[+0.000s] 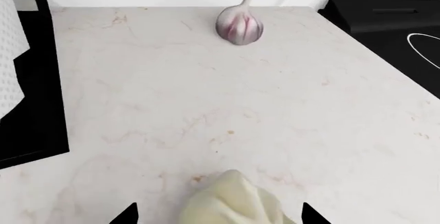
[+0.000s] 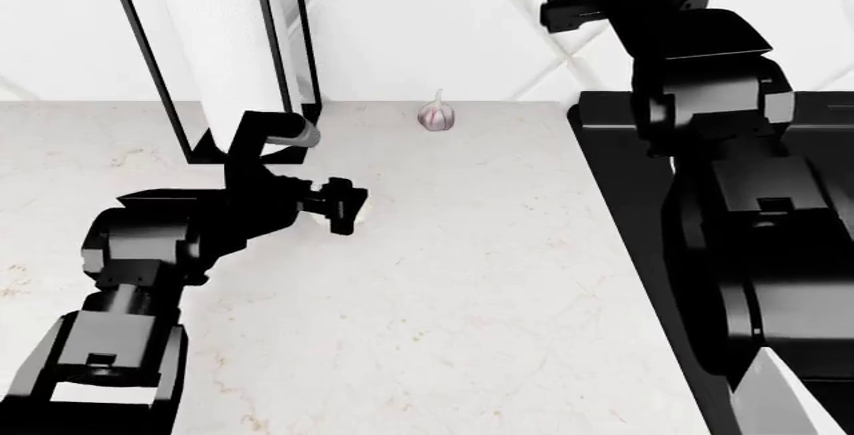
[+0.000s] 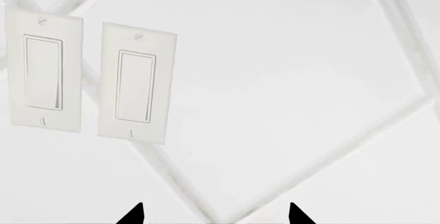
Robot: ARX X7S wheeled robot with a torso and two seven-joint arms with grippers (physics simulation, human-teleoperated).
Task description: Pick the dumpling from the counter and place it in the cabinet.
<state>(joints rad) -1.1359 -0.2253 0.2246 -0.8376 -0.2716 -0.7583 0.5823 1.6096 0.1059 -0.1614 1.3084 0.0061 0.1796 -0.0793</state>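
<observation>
The cream-white dumpling [image 1: 230, 201] lies on the white stone counter [image 1: 206, 105]. My left gripper [image 1: 220, 214] is open, one black fingertip [image 1: 128, 214] on each side of the dumpling with a small gap on both. In the head view the left gripper [image 2: 344, 207] is low over the counter [image 2: 467, 285], and the dumpling is mostly hidden behind its fingers. My right gripper [image 2: 567, 0] is raised high near the wall, open and empty; in its wrist view the right gripper [image 3: 214, 216] faces white wall tiles. No cabinet is in view.
A pinkish-purple garlic bulb [image 1: 240, 24] [image 2: 437, 115] sits near the back wall. The black stovetop [image 2: 627, 185] [image 1: 399, 28] lies to the right. A black-framed paper towel holder [image 2: 227, 45] stands behind the left arm. Two light switches [image 3: 89, 77] are on the wall.
</observation>
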